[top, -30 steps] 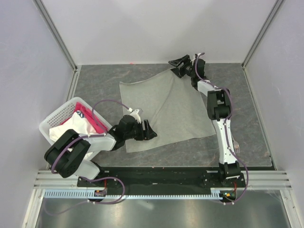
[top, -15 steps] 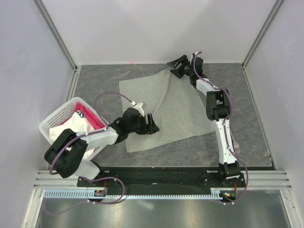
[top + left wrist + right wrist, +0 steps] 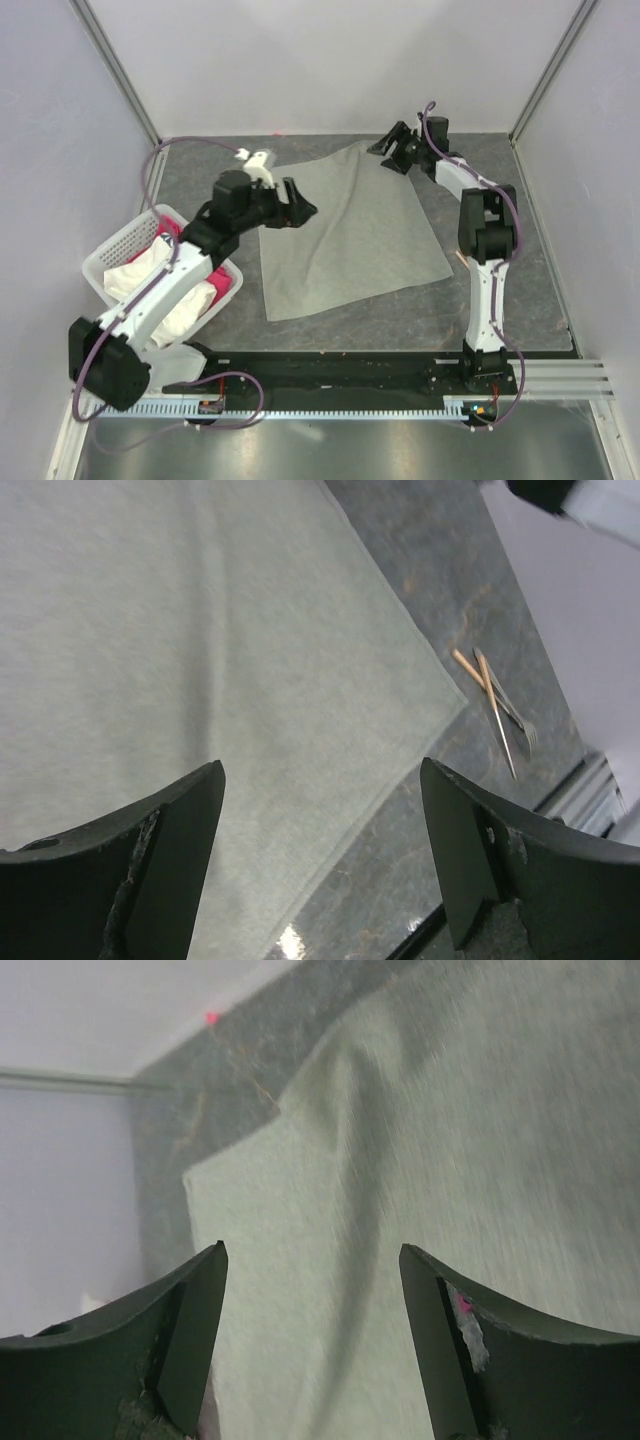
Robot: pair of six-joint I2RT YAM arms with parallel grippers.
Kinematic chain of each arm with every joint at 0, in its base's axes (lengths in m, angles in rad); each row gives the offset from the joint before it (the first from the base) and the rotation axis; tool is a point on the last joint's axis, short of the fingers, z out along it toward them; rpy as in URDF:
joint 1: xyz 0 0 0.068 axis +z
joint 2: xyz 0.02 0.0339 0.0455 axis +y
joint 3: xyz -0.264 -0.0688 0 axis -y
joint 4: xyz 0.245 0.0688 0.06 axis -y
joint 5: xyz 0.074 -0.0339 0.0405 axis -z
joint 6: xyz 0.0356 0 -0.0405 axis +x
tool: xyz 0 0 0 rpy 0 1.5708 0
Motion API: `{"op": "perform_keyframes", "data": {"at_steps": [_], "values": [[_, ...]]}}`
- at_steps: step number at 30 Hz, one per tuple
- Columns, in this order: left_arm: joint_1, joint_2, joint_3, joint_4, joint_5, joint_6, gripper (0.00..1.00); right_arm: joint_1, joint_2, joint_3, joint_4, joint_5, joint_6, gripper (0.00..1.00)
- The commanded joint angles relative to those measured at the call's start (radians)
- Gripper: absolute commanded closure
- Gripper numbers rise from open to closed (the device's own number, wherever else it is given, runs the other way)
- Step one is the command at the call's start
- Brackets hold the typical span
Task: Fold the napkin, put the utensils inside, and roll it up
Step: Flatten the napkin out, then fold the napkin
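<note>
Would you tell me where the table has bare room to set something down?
Bare table runs between the napkin and the near rail, and between the right arm and the right wall. It is crowded on the left, by the basket, and past the napkin's right corner, where the utensils lie.

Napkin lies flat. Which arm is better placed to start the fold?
Right, probably: the right gripper, open, is moving above the table near the far right corner of the napkin. The left gripper, also open, hovers over the cloth inside its left edge, off any corner.
</note>
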Motion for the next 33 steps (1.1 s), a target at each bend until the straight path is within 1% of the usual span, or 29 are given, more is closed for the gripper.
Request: {"op": "perform_keyframes", "data": {"at_steps": [1, 2, 3, 4, 5, 6, 7, 8, 10, 11, 12, 14, 15, 17, 21, 22, 27, 29, 33], "values": [[0.145, -0.101, 0.022, -0.152, 0.047, 0.130, 0.12, 0.000, -0.331, -0.203, -0.206, 0.108, -0.305, 0.22], [0.186, -0.115, 0.013, -0.155, 0.041, 0.144, 0.11, 0.002, -0.388, -0.311, -0.285, 0.158, -0.338, 0.22], [0.203, -0.136, -0.008, -0.160, 0.029, 0.174, 0.11, 0.002, -0.492, -0.367, -0.324, 0.247, -0.369, 0.23], [0.217, -0.142, -0.018, -0.169, 0.022, 0.188, 0.10, 0.000, -0.543, -0.421, -0.360, 0.298, -0.392, 0.24], [0.240, -0.147, -0.024, -0.171, 0.018, 0.205, 0.10, 0.002, -0.591, -0.520, -0.427, 0.339, -0.428, 0.24], [0.249, -0.149, -0.033, -0.175, 0.013, 0.231, 0.10, 0.000, -0.675, -0.568, -0.459, 0.429, -0.441, 0.24], [0.255, -0.147, -0.033, -0.181, 0.013, 0.240, 0.10, -0.003, -0.712, -0.613, -0.490, 0.467, -0.449, 0.24], [0.270, -0.146, -0.029, -0.195, 0.021, 0.250, 0.10, -0.006, -0.744, -0.691, -0.543, 0.485, -0.462, 0.24], [0.280, -0.139, -0.010, -0.206, 0.053, 0.283, 0.10, -0.044, -0.818, -0.765, -0.575, 0.527, -0.473, 0.25], [0.283, -0.139, -0.001, -0.215, 0.062, 0.296, 0.10, -0.066, -0.835, -0.832, -0.587, 0.530, -0.476, 0.27], [0.284, -0.139, 0.011, -0.218, 0.070, 0.314, 0.10, -0.115, -0.859, -0.861, -0.595, 0.530, -0.476, 0.29], [0.287, -0.147, 0.017, -0.224, 0.070, 0.331, 0.10, -0.165, -0.878, -0.933, -0.592, 0.495, -0.479, 0.32], [0.287, -0.152, 0.014, -0.229, 0.058, 0.339, 0.10, -0.201, -0.889, -0.953, -0.587, 0.496, -0.479, 0.32], [0.287, -0.167, -0.005, -0.226, 0.055, 0.339, 0.10, -0.224, -0.884, -0.995, -0.575, 0.449, -0.476, 0.36], [0.286, -0.190, -0.027, -0.234, 0.027, 0.349, 0.11, -0.267, -0.864, -1.024, -0.564, 0.438, -0.460, 0.39], [0.287, -0.196, -0.030, -0.232, 0.022, 0.352, 0.11, -0.273, -0.861, -1.029, -0.561, 0.435, -0.458, 0.42], [0.286, -0.201, -0.032, -0.237, -0.001, 0.360, 0.11, -0.282, -0.869, -1.053, -0.553, 0.426, -0.453, 0.47], [0.286, -0.199, -0.032, -0.238, 0.006, 0.360, 0.11, -0.284, -0.869, -1.066, -0.553, 0.421, -0.452, 0.52], [0.286, -0.202, -0.032, -0.237, 0.006, 0.357, 0.11, -0.284, -0.881, -1.087, -0.546, 0.401, -0.446, 0.54]]}}
